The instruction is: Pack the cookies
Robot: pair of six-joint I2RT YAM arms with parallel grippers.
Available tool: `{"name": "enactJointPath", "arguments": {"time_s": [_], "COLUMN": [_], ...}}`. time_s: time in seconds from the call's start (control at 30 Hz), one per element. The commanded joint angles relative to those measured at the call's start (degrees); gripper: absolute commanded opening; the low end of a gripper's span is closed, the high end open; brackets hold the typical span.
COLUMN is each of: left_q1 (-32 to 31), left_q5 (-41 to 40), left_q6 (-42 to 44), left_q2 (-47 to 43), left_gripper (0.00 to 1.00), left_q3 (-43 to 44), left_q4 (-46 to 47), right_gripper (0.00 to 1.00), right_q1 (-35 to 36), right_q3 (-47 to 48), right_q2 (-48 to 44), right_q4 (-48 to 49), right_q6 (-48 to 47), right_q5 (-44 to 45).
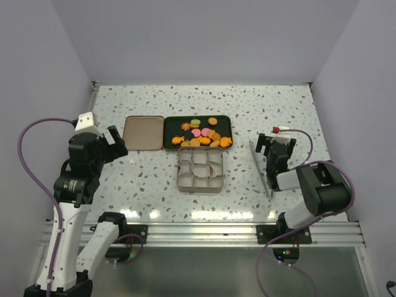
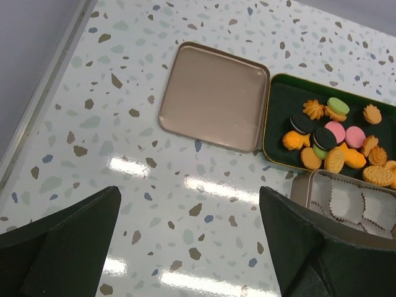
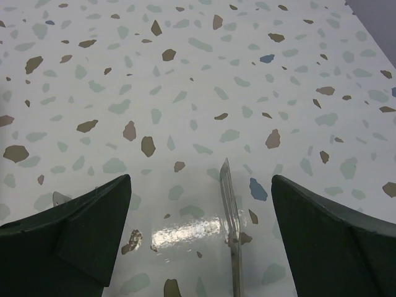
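Observation:
The cookies (image 1: pixel 203 132), mostly orange with a few pink, green and dark ones, lie heaped on a dark green tray (image 1: pixel 170 121) at the table's middle. In the left wrist view the cookies (image 2: pixel 337 143) show at the right edge. In front of the tray stands a tan tin (image 1: pixel 200 184) lined with white paper cups. My left gripper (image 1: pixel 117 143) hovers open, left of the tin and near a flat tan lid (image 1: pixel 143 132); nothing is between its fingers (image 2: pixel 68 241). My right gripper (image 1: pixel 274 143) stands open to the right, over metal tongs (image 3: pixel 230 210) lying on the table.
The tan lid (image 2: pixel 213 96) lies flat against the green tray's left side (image 2: pixel 267 117). The tongs (image 1: pixel 260 168) stretch from near the right gripper toward the table's front. White walls close the table on the left, back and right; a metal rail runs along the front.

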Motion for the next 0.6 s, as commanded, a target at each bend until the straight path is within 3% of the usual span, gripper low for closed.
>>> {"name": "enactJointPath", "arguments": {"time_s": [0.0, 0.13, 0.3, 0.4, 0.57], "left_q1": [-0.35, -0.35, -0.35, -0.35, -0.35], "left_q5": [1.48, -1.68, 0.69, 1.04, 1.74], "left_q6": [-0.18, -3.79, -3.09, -2.74, -2.21], "left_q2": [0.83, 0.66, 0.40, 0.30, 0.40], "left_gripper": [1.00, 1.00, 1.00, 1.00, 1.00], "left_q3": [0.27, 1.06, -0.17, -0.17, -0.87], "left_q4": [-2.87, -6.39, -7.72, -7.36, -6.84], "right_gripper": [0.99, 0.99, 0.99, 0.99, 0.99], "right_q1": [-0.13, -0.13, -0.13, 0.13, 0.22], "right_q3": [1.03, 1.11, 1.55, 4.09, 11.03], "right_q2": [-0.73, -0.64, -1.78, -8.34, -24.78], "right_q4": [2.21, 2.03, 1.42, -9.86, -28.68], "right_q6": [-0.67, -0.67, -1.97, -4.79, -1.04], "right_q5": [-0.10, -0.10, -2.97, -7.21, -3.27]}}
